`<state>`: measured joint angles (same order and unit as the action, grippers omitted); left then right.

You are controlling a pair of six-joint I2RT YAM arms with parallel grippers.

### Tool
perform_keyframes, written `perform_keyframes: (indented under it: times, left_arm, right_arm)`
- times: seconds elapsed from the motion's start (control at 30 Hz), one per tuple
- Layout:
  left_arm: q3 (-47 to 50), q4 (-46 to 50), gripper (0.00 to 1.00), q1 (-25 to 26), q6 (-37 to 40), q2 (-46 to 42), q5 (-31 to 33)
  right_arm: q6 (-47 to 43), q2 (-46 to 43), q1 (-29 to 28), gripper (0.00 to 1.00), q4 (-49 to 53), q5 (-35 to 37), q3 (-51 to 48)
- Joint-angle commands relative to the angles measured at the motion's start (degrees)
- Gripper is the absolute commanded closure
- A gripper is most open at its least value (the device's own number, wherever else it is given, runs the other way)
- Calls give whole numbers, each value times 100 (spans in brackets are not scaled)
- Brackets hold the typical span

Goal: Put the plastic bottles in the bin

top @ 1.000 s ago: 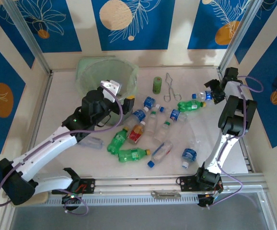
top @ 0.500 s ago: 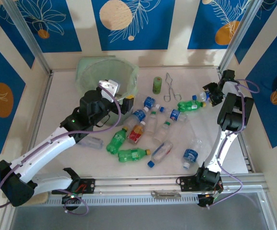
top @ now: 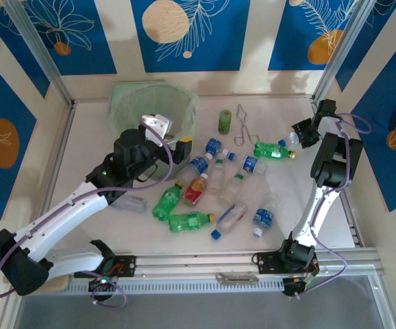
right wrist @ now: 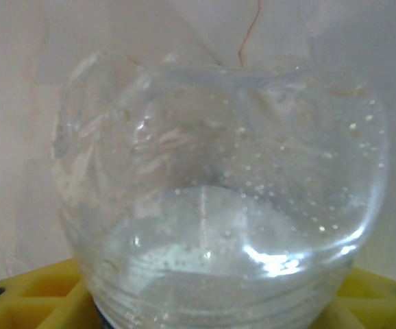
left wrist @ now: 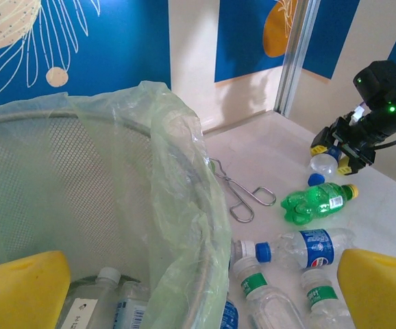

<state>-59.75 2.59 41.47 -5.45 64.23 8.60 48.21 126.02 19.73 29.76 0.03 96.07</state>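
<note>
Nearest us, bottles (top: 191, 221) lie scattered across the table (top: 95, 137). Our left gripper (left wrist: 199, 291) hangs spread wide and empty over the rim of the bin (top: 126, 96), which holds more bottles. Far right, our right gripper (top: 299, 135) clamps a clear bottle (right wrist: 218, 205), denting it.

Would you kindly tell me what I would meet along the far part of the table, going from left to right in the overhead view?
bin → olive-green cylinder → wire tongs → green bottle → clear bottle, gripped by the right gripper
</note>
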Motion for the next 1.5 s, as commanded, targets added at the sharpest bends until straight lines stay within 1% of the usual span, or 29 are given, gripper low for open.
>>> perform_keyframes:
  times: [0.0, 0.13, 0.23, 0.33, 0.43, 0.6, 0.77, 0.93, 1.1, 1.27, 1.47]
  left_arm:
    - [-106, -137, 0, -61, 66, -138, -115]
    - [-132, -208, 0, -71, -14, -147, -304]
    - [-164, -260, 0, -69, -34, -147, -572]
    - [-217, -294, 0, -75, -4, -152, -993]
    - [-289, -329, 0, -69, 10, -106, -1590]
    - [-567, -286, 0, -69, -149, 167, -2509]
    - [-899, -267, 0, -26, -420, 574, -3101]
    - [-1050, -420, 0, 114, -623, 966, -3207]
    - [-1245, -401, 0, 228, -736, 1318, -3105]
    - [-1357, -399, 0, 297, -738, 1465, -2961]
    - [-1434, -336, 0, 337, -721, 1562, -2967]
  right_arm:
    - [-58, -539, 31, 45, -249, -103, -180]
    - [-231, -1001, 31, 48, -412, -259, -269]
    - [-419, -1427, -2, 48, -542, -326, -405]
    - [-565, -1919, -50, 49, -747, -401, -625]
    - [-691, -2433, -139, 50, -959, -578, -920]
    - [-979, -3382, -509, 50, -1316, -1047, -1521]
    - [-1191, -4287, -1082, 51, -1525, -1708, -2044]
    - [-1434, -5013, -1906, 51, -1499, -2178, -2380]
    - [-1146, -5500, -2689, 51, -1774, -2409, -2790]
    - [-680, -5736, -3371, 51, -2299, -2264, -3175]
    - [-511, -5748, -3902, 51, -2389, -1840, -3157]
